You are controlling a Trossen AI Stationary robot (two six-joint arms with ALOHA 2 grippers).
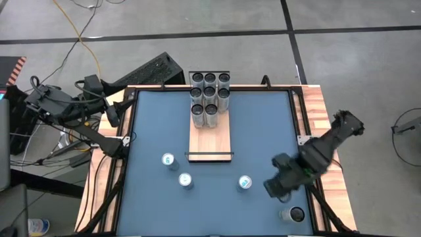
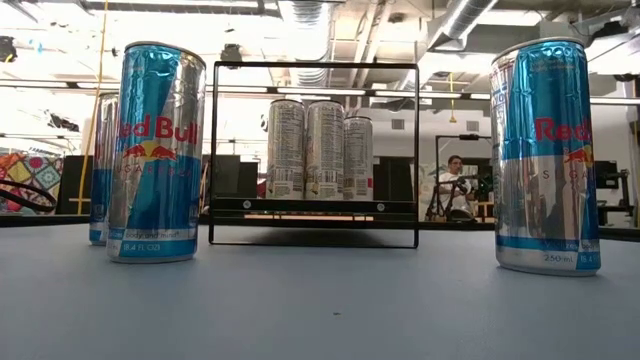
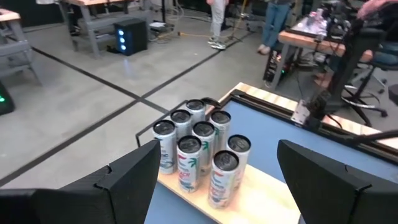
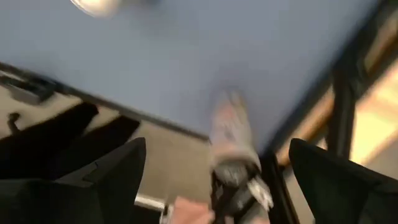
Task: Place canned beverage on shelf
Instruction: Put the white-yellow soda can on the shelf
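The light-wood shelf [image 1: 210, 135] lies on the blue table [image 1: 263, 125], running from the far edge toward the middle, with a black rail [image 2: 313, 155] at its near end. Several pale cans [image 1: 210, 97] stand upright on its far end. Three blue cans stand on the table: [image 1: 168, 160], [image 1: 185, 180], [image 1: 245, 183]. A silver can [image 1: 293, 214] sits by the near right corner. My right gripper [image 1: 276, 187] hovers open above the table between the right blue can and the silver can [image 4: 233, 143]. My left gripper [image 1: 113, 113] waits open off the far left corner.
Wooden strips [image 1: 322, 118] and black frame bars edge the table. A black keyboard-like box [image 1: 148, 72] lies beyond the far left corner. Bare blue table lies right of the shelf. People stand by benches in the room behind [image 3: 273, 25].
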